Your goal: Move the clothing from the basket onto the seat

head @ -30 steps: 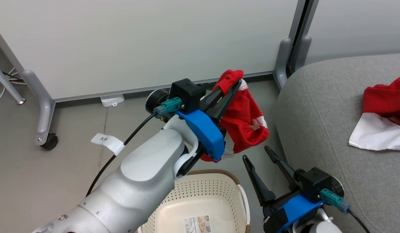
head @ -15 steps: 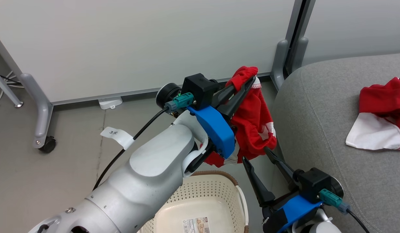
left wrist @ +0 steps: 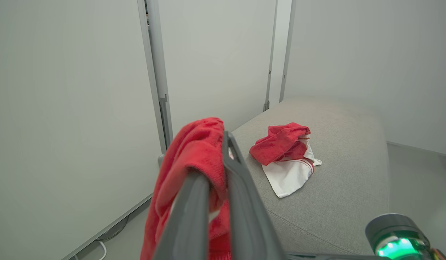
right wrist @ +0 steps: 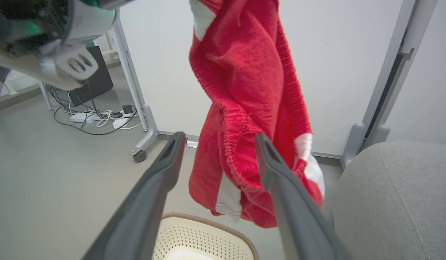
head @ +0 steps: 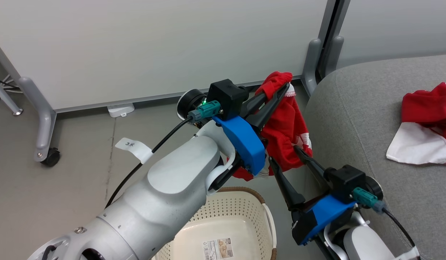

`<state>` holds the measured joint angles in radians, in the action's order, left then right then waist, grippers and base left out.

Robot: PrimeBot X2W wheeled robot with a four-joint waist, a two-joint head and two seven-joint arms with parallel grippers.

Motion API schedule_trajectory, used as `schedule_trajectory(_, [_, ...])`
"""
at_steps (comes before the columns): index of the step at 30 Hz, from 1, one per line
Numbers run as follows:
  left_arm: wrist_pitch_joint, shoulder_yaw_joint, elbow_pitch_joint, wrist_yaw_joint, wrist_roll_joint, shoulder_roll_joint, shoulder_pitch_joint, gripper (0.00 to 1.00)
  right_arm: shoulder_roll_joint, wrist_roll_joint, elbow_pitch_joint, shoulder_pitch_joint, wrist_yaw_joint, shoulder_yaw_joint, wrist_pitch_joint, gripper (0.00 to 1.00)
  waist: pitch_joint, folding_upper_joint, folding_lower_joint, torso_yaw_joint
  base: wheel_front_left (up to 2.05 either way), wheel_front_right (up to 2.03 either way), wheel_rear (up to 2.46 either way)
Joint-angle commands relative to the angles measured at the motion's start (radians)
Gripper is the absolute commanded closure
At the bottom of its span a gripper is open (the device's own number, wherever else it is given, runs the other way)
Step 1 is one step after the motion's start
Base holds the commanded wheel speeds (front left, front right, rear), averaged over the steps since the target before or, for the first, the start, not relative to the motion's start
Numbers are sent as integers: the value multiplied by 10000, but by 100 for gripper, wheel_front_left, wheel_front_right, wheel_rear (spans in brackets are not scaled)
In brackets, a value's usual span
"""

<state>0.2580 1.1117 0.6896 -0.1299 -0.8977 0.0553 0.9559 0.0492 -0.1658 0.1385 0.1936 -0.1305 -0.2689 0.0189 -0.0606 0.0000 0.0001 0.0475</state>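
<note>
My left gripper (head: 283,87) is shut on a red garment with white patches (head: 286,126), holding it in the air above the floor, between the basket and the seat. In the left wrist view the cloth (left wrist: 194,155) drapes over the left finger. My right gripper (head: 284,155) is open just below the hanging cloth; in its wrist view the garment (right wrist: 244,90) dangles between and behind the fingertips. The cream basket (head: 244,191) sits below, with no clothing visible inside. A second red and white garment (head: 425,108) lies on the grey seat (head: 353,119).
A white partition stands behind, on metal legs with a caster (head: 49,157). A white power strip (head: 120,109) lies at its foot, and cables (right wrist: 96,119) trail on the floor. A paper label (head: 217,248) shows on the basket's bottom.
My left arm has carried the red garment to the right, closer to the seat's edge. The right gripper has risen until its fingertips reach the garment's lower hem.
</note>
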Motion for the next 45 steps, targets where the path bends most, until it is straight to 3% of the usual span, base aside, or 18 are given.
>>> schedule_trajectory(1, [54,19,8,-9,-26,-14,149,100,22,81,128,199,-5,20,-112,0,-23,0,-1,2,0,0,0])
schedule_trajectory(11, [77,231,-150,-9,-127,-44,308,100,22,485,1934,1579,-5,-84,-949,0,-184,0,-1,-39,0,0,0])
schedule_trajectory(25, [83,656,-565,18,-358,-47,427,100,22,49,4420,3170,-5,-137,-336,0,-202,0,-1,23,0,0,0])
schedule_trajectory(26, [83,681,-581,28,-362,-47,424,100,22,-23,4581,3268,-5,-160,-293,58,-197,0,-1,27,0,0,0])
schedule_trajectory(28, [84,741,-612,41,-399,-48,424,100,22,-141,4870,3439,-5,-211,-130,100,-182,0,-1,31,0,0,0])
schedule_trajectory(45, [85,700,-448,113,-475,-47,365,100,21,-771,5840,3823,-5,-566,951,100,14,0,-1,161,0,0,0])
